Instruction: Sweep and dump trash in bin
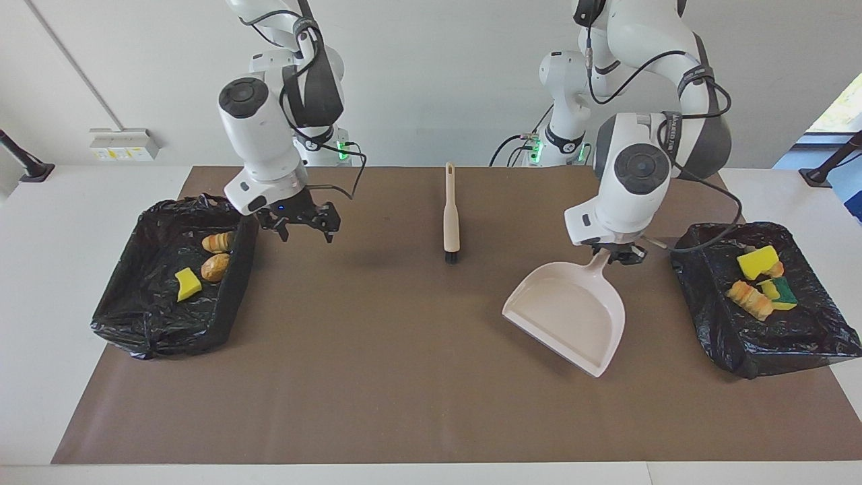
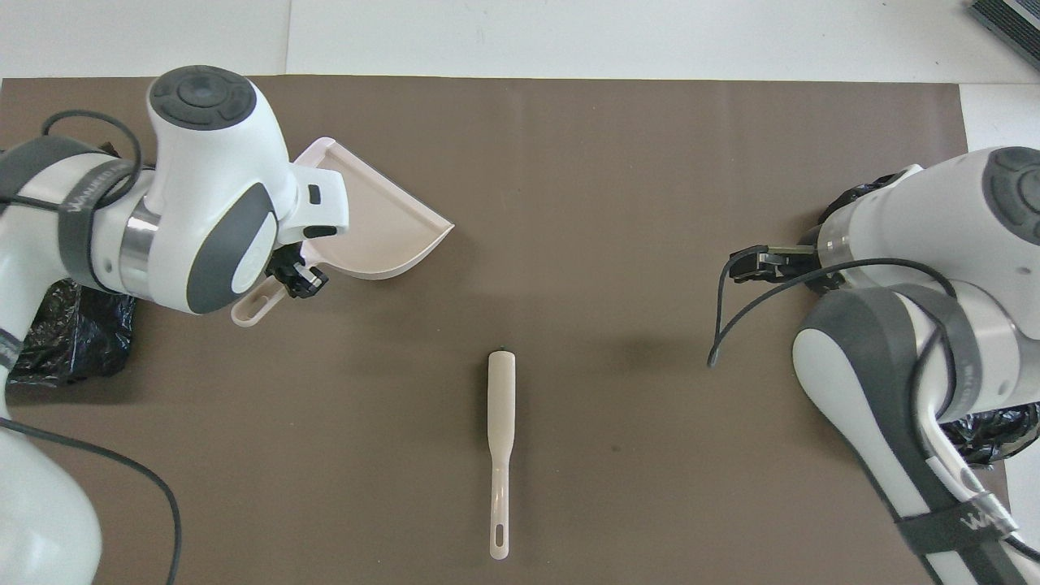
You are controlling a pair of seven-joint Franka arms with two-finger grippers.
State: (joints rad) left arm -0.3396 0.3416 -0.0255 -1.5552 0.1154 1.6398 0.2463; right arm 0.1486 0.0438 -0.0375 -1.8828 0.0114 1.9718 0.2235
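We have glossy white shells with dark grey joint bands; black cables loop above each black pincer, green base lights.

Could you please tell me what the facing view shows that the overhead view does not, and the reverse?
Only the facing view shows the trash lying inside both black-lined bins, and the empty right tool open beside the other bin. Only the overhead view shows the hanging hole at the end of the brush handle. Both show the brush lying alone mid-table and the left tool shut on the handle of the empty dustpan.
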